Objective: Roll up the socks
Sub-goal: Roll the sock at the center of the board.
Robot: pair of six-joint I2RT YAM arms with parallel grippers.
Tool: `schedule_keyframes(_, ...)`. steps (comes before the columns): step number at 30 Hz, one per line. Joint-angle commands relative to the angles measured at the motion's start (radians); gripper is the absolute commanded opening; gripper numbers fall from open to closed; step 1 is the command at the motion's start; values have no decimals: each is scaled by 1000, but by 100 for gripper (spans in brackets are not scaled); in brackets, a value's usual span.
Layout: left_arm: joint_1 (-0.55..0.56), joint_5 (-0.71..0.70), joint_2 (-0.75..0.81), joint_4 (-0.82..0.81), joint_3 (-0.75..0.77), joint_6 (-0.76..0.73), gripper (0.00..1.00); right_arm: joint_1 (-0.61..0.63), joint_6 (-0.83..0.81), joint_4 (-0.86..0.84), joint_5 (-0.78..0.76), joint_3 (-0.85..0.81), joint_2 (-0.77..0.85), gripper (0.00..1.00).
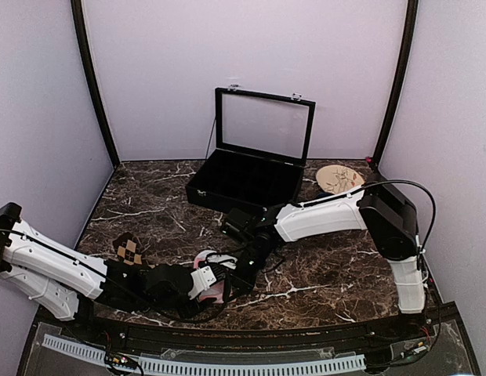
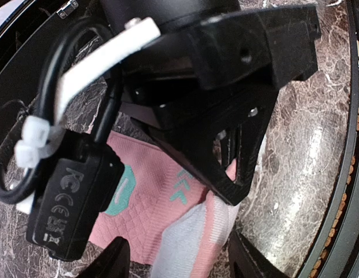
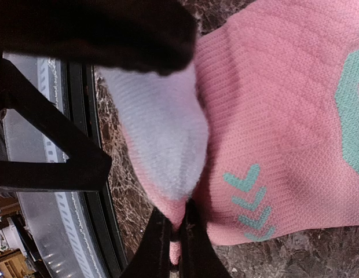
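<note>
Pink sock between right jaws

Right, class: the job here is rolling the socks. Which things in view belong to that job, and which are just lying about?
Belongs to the job:
pink sock
brown argyle sock

Just lying about:
black case, glass lid open
round tan disc

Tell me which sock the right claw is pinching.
The pink sock, its edge caught in the shut right claw; the brown argyle sock lies apart, ungripped.
</note>
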State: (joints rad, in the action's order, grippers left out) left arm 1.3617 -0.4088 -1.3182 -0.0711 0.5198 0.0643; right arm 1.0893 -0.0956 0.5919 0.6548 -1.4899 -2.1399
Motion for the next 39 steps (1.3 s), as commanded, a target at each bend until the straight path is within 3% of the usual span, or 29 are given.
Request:
schedule_keyframes(1,5,3,-16,79,27,8,60,7,-12,17,5,-28,-15,0)
schedule_keyframes(21,75,65,17,33,9,-61,55,7,-21,38,10,-40,-23,0)
schedule_keyframes(33,84,-95,-59,32,29,-67,56,9,-24,42,12,-32,-18,0)
schedule_keyframes(39,83,-92,-82,0,26,-98,57,11,-26,44,14,-36,-22,0)
